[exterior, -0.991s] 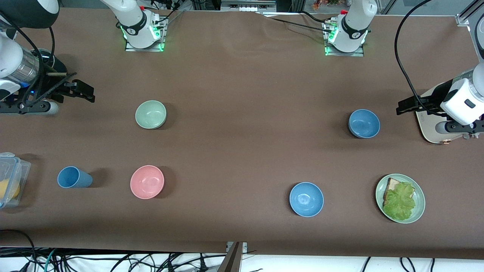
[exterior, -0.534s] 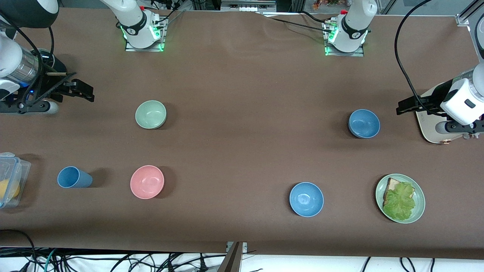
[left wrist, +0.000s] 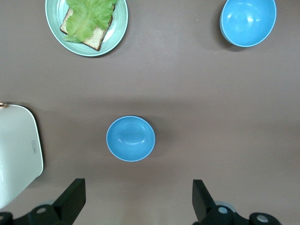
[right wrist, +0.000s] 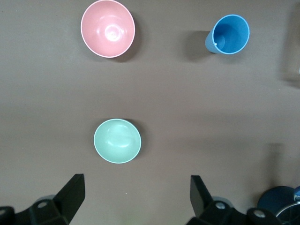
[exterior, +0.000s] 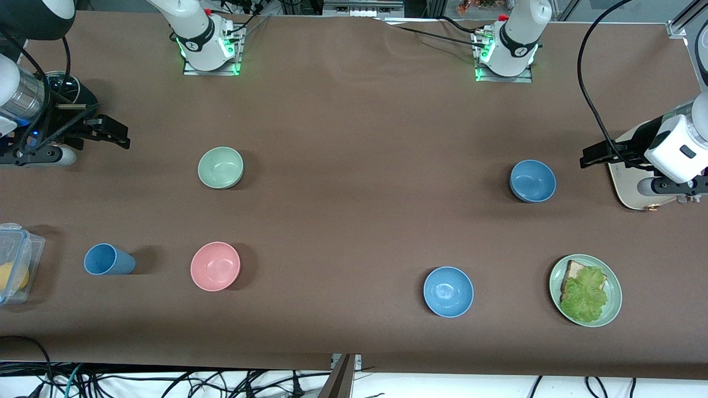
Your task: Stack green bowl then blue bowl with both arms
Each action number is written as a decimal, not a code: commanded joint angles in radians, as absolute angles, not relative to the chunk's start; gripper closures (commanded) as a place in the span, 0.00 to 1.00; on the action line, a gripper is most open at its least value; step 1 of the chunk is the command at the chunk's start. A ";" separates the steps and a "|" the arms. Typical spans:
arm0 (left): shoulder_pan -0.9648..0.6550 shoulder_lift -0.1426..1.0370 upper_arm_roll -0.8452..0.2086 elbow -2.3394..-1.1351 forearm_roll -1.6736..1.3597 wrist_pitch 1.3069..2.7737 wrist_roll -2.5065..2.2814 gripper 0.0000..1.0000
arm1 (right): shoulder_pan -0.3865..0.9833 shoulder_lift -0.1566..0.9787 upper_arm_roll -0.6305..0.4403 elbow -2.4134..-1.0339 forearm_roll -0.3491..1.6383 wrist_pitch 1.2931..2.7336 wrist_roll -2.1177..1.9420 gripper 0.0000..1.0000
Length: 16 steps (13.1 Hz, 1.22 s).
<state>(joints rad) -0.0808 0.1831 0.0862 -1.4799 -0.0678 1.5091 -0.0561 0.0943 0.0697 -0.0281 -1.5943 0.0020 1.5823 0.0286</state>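
Note:
The pale green bowl [exterior: 220, 167] sits empty on the brown table toward the right arm's end and shows in the right wrist view [right wrist: 117, 140]. The steel-blue bowl [exterior: 532, 181] sits toward the left arm's end and shows in the left wrist view [left wrist: 131, 138]. My right gripper [exterior: 117, 135] hangs open and empty in the air, beside the green bowl and well apart from it; its jaws stand wide in its wrist view [right wrist: 136, 197]. My left gripper [exterior: 589, 156] hangs open and empty beside the steel-blue bowl, apart from it [left wrist: 137, 201].
A pink bowl [exterior: 215, 266] and a blue cup [exterior: 108, 260] stand nearer the camera than the green bowl. A sky-blue bowl [exterior: 448, 292] and a green plate with bread and lettuce [exterior: 614, 301] stand nearer than the steel-blue bowl. A white board [exterior: 628, 190] lies under the left wrist; a clear container [exterior: 22, 251] sits at the right arm's end.
My right gripper has shifted a little away from the green bowl, toward its end of the table. The left arm and all bowls have not moved.

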 commanded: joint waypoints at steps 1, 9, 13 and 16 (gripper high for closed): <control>-0.084 0.190 0.084 -1.454 -0.051 1.497 -0.040 0.00 | 0.087 0.067 -0.023 -1.582 -0.005 1.559 0.015 0.01; -0.084 0.190 0.084 -1.454 -0.052 1.497 -0.040 0.00 | 0.086 0.058 -0.023 -1.592 -0.005 1.557 0.003 0.01; -0.084 0.190 0.084 -1.450 -0.054 1.497 -0.040 0.00 | 0.086 0.058 -0.023 -1.600 -0.005 1.557 0.005 0.01; -0.084 0.190 0.084 -1.450 -0.054 1.497 -0.040 0.00 | 0.086 0.058 -0.023 -1.605 -0.005 1.563 0.005 0.01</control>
